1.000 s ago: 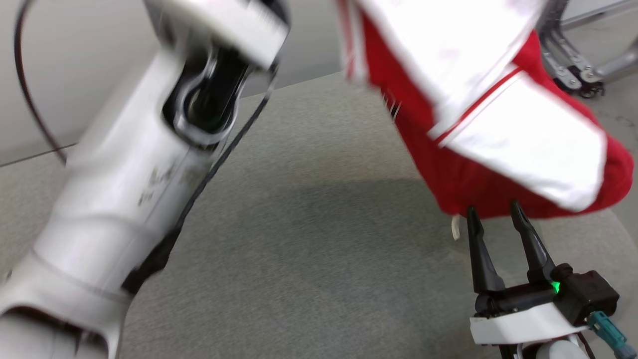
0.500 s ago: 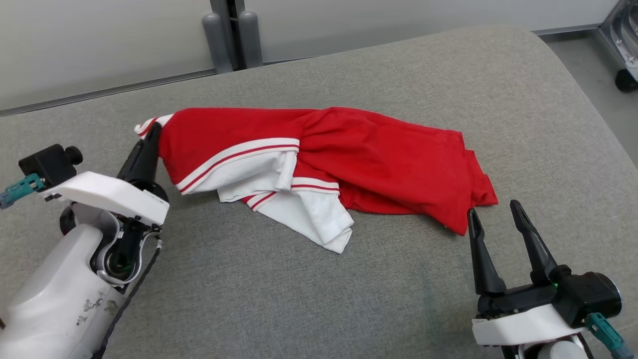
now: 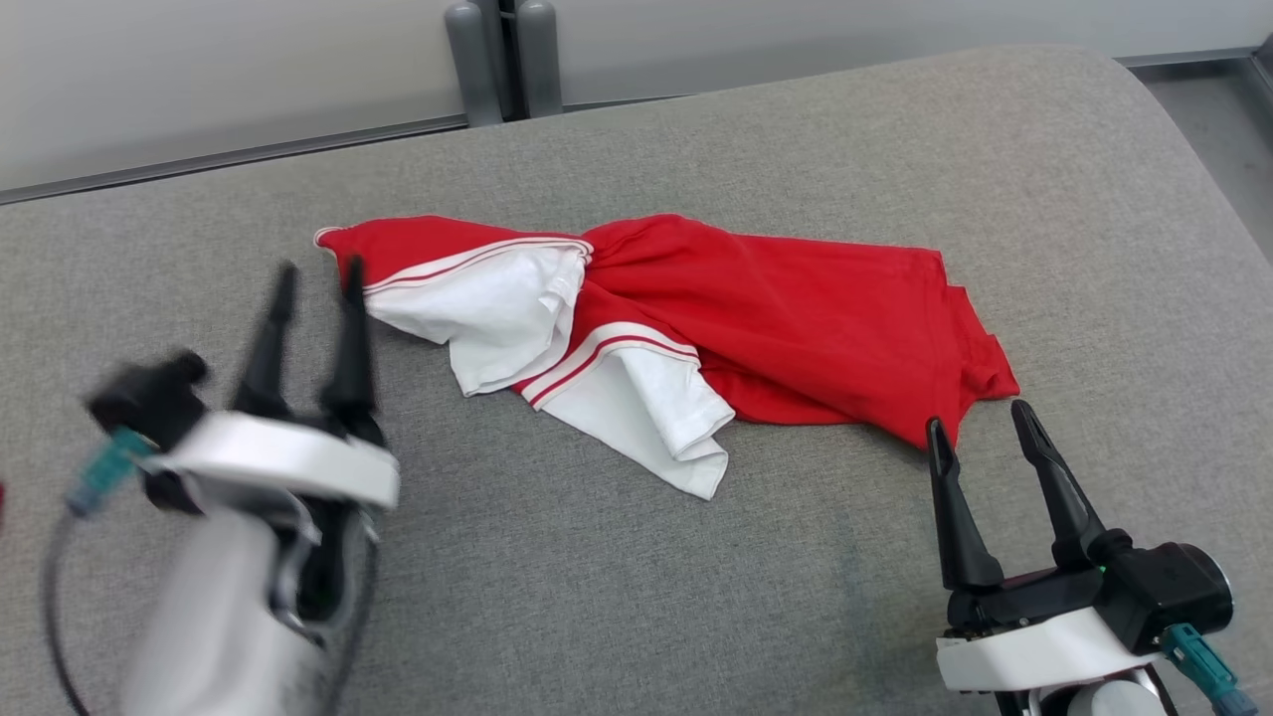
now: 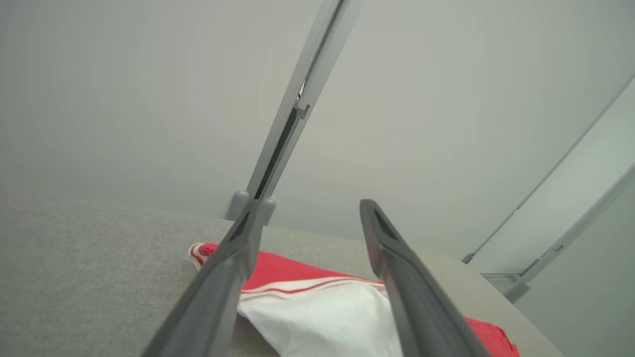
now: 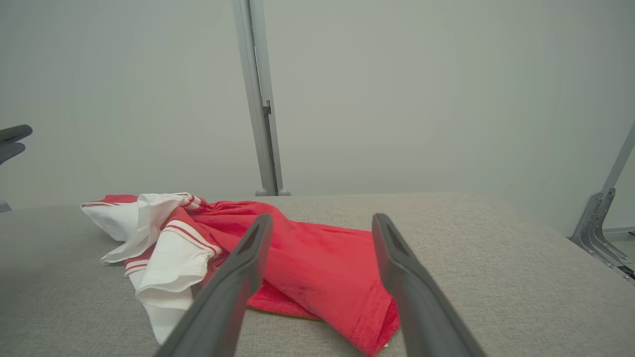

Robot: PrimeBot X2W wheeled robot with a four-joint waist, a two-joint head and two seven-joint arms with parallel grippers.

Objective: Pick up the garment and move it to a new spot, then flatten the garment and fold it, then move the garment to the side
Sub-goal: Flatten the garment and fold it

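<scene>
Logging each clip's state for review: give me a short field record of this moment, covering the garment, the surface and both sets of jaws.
garment: red and white, rumpled, lying unfolded
surface: grey fabric-covered top
left gripper: jaws open, empty, at the garment's left end
right gripper: jaws open, empty, by the garment's right hem
task stage: not yet flattened or folded

surface: grey fabric pad [image 3: 636, 597] | behind: pale wall [image 3: 199, 80] | far edge: 2 grey posts [image 3: 475, 60]
</scene>
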